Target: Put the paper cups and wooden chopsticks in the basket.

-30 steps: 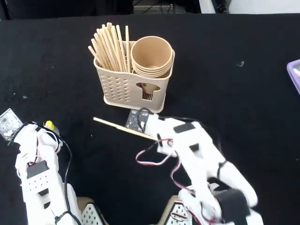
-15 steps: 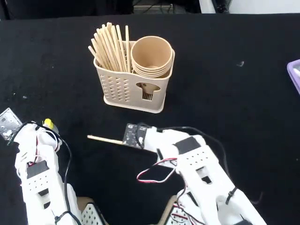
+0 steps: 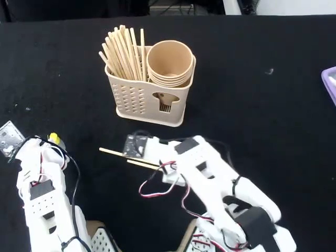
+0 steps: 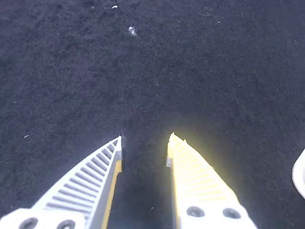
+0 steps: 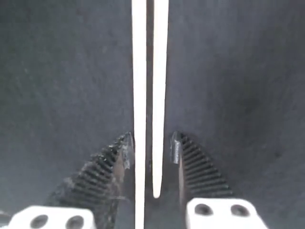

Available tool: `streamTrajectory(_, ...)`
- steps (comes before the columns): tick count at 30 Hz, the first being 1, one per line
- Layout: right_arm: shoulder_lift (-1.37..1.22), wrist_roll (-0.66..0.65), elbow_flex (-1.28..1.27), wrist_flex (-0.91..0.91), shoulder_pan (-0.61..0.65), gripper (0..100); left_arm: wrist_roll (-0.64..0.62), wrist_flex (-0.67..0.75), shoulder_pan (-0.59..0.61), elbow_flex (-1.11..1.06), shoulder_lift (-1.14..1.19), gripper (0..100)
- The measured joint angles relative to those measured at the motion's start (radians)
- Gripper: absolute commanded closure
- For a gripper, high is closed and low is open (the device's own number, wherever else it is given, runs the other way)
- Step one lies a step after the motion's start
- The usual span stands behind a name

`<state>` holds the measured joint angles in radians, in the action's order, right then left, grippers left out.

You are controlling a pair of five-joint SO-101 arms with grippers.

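Observation:
A beige basket point(image 3: 137, 100) stands at the back of the black table. It holds a stack of paper cups point(image 3: 169, 63) and several wooden chopsticks point(image 3: 123, 52) standing upright. In front of the basket, my right gripper point(image 5: 151, 138) is part open around two wooden chopsticks point(image 5: 139, 71), which run straight out between its fingers. From above they stick out leftward, low over the table. My left gripper point(image 4: 145, 138) hangs open over bare cloth at the near left, with nothing between its fingers.
The left arm point(image 3: 39, 184) sits at the near left corner, well away from the basket. A purple object point(image 3: 331, 81) shows at the right edge. Bare black cloth surrounds the basket on both sides.
The right gripper has swung left and slightly toward the near edge and opened around the chopsticks, which now point left. The left arm has not moved.

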<state>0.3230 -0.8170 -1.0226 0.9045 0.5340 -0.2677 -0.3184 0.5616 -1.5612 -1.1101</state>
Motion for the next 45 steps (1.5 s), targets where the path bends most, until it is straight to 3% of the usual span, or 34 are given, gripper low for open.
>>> streamTrajectory(12,-0.178,0.009,0.152,-0.028,0.057,86.7,0.000,0.000,0.000,0.000,0.000,84)
streamTrajectory(15,-0.249,0.009,0.195,-0.034,0.057,99.6,0.000,0.000,0.000,0.000,0.000,84)
streamTrajectory(19,-0.282,0.023,0.235,-0.041,0.052,98.8,0.000,0.000,0.000,0.000,0.000,84)
streamTrajectory(24,-0.170,0.049,0.221,0.026,0.051,98.8,0.000,0.000,0.000,0.000,0.000,84)
streamTrajectory(30,0.172,0.061,0.270,0.204,0.051,98.8,0.000,0.000,0.000,0.000,0.000,84)
streamTrajectory(34,0.404,0.157,0.333,0.215,0.051,98.8,0.000,0.000,0.000,0.000,0.000,84)
streamTrajectory(38,0.537,0.339,0.373,0.051,0.051,98.7,0.000,0.000,0.000,0.000,0.000,84)
streamTrajectory(42,0.548,0.546,0.373,-0.252,0.051,98.7,0.000,0.000,0.000,0.000,0.000,84)
streamTrajectory(45,0.519,0.632,0.376,-0.485,0.051,98.7,0.000,0.000,0.000,0.000,0.000,84)
